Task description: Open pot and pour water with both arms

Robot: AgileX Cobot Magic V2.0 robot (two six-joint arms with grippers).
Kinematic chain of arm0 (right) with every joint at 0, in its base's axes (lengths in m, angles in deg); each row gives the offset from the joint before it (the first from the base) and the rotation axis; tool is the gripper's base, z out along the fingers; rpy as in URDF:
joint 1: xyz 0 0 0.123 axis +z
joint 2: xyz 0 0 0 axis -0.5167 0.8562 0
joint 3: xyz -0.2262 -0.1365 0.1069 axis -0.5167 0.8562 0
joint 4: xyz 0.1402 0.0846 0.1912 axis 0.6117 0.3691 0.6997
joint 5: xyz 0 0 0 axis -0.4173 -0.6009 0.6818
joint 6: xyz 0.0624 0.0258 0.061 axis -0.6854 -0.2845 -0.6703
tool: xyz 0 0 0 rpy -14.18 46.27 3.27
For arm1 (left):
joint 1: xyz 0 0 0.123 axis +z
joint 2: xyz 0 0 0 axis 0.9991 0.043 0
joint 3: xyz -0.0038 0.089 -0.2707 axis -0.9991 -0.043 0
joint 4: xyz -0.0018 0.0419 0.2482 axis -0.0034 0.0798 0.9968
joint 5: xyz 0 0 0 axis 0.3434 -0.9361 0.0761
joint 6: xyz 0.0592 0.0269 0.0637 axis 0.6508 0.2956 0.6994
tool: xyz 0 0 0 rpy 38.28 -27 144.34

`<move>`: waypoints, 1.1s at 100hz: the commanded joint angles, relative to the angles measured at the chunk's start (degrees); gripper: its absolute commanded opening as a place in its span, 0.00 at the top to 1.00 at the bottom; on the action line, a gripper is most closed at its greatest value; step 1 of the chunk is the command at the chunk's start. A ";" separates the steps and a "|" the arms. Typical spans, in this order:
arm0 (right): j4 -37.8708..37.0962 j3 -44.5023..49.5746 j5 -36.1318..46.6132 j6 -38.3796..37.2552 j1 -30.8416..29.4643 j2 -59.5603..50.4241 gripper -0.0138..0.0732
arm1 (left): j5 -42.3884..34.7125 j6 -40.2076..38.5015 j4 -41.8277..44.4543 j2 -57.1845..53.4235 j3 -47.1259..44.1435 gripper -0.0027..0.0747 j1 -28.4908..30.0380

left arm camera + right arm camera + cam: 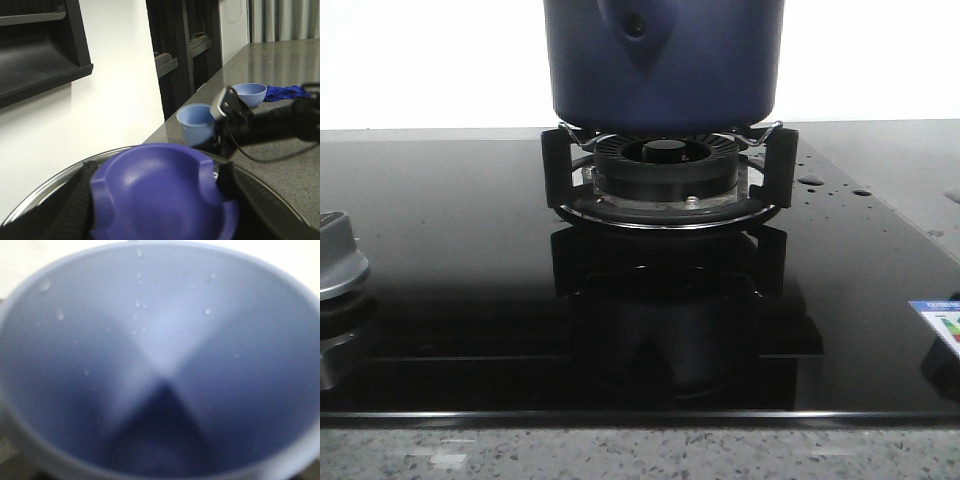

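Note:
The dark blue pot (660, 60) stands on the black burner ring (665, 165); its top is cut off in the front view. In the left wrist view my left gripper (155, 197) is shut on the blue lid knob (160, 190), one dark finger on each side, above the glass lid's metal rim (45, 192). My right gripper (222, 137) is at the side of a light blue cup (196, 122) on the grey counter. The cup's inside (160, 340), dotted with water drops, fills the right wrist view and hides the fingers.
A light blue bowl (249, 93) and a blue cloth (282, 92) lie on the counter beyond the cup. A grey stove knob (335, 255) is at the left of the black glass hob. Water drops (810, 180) lie right of the burner.

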 commanded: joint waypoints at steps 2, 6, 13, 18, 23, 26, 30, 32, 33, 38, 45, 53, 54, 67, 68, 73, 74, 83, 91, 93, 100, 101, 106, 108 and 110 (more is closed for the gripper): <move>1.11 4.57 15.28 -0.15 -0.36 -1.85 0.59 | -0.94 -0.70 -5.24 -0.91 1.78 0.71 -0.43; 1.11 6.70 18.70 -0.15 -0.36 -1.85 0.59 | -0.94 -0.70 -5.24 -0.91 1.78 0.71 -0.43; 1.11 9.37 23.51 -0.15 -0.36 -1.50 0.59 | -0.94 -0.70 -5.24 -0.91 1.78 0.71 -0.43; 1.11 10.48 25.54 -0.15 -0.36 -1.06 0.59 | -0.94 -0.70 -5.24 -0.91 1.78 0.71 -0.43; 1.11 11.15 25.74 -0.15 -0.36 -0.64 0.59 | -0.94 -0.70 -5.24 -0.91 1.78 0.71 -0.43; 1.11 11.49 25.52 -0.15 -0.36 -0.42 0.59 | -0.94 -0.70 -5.24 -0.91 1.78 0.71 -0.43; 1.24 11.85 25.37 -0.15 -0.36 -0.16 0.59 | -0.94 -0.70 -5.24 -0.91 1.78 0.71 -0.43; 1.36 12.08 25.51 -0.34 -0.36 0.14 0.59 | -0.94 -0.70 -5.24 -0.91 1.78 0.71 -0.43; 1.36 12.06 25.51 -0.46 -0.36 0.14 0.59 | -0.94 -0.70 -5.24 -0.91 1.78 0.71 -0.43; 1.36 12.58 25.51 -1.89 -0.36 0.57 0.58 | -0.94 -0.70 -5.24 -0.91 1.78 0.71 -0.43; 1.47 12.68 25.33 -3.86 -0.36 1.08 0.58 | -0.94 -0.70 -5.24 -0.91 1.78 0.71 -0.43; 1.45 12.68 25.08 -5.49 -0.36 1.42 0.57 | -0.82 -0.80 -5.24 -0.91 1.78 0.71 -0.43; 1.45 12.68 25.10 -5.49 -0.36 1.42 0.57 | -0.71 -0.80 -5.24 -0.91 1.78 0.71 -0.43; 1.45 12.68 24.65 -6.11 -0.36 1.42 0.56 | -0.55 -0.92 -5.24 -0.91 1.78 0.71 -0.43; 1.45 12.68 24.65 -6.11 -0.36 1.42 0.55 | -0.55 -0.92 -5.24 -0.91 1.78 0.71 -0.43; 1.45 12.68 24.45 -6.48 -0.36 1.42 0.49 | -0.55 -0.92 -5.24 -0.91 1.78 0.71 -0.43; 1.45 12.68 24.29 -6.77 -0.36 1.42 0.48 | -0.55 -0.92 -5.24 -0.91 1.78 0.71 -0.43; 1.60 12.68 22.11 -8.20 -0.36 1.42 0.33 | -0.55 -0.92 -5.24 -0.91 1.78 0.71 -0.43; 1.73 12.68 19.21 -8.20 -0.36 1.42 0.27 | -0.55 -0.92 -5.24 -0.91 1.78 0.71 -0.43; 1.73 12.68 18.58 -8.20 -0.36 1.42 0.26 | -0.55 -0.92 -5.24 -0.91 1.78 0.71 -0.43; 1.73 12.68 17.73 -8.20 -0.36 1.42 0.26 | -0.55 -0.92 -5.24 -0.91 1.78 0.71 -0.43; 1.73 12.68 17.73 -8.20 -0.36 1.42 0.26 | -0.55 -0.92 -5.24 -0.91 1.78 0.71 -0.43; 1.73 12.68 18.17 -8.20 -0.36 1.42 0.26 | -0.46 -0.92 -5.24 -0.91 1.78 0.71 -0.43; 1.73 12.68 18.34 -8.20 -0.36 1.42 0.26 | -0.46 -0.92 -5.24 -0.91 1.78 0.71 -0.55; 1.73 12.68 18.67 -8.20 -0.36 1.42 0.26 | -0.46 -0.92 -5.24 -0.91 1.78 0.71 -0.56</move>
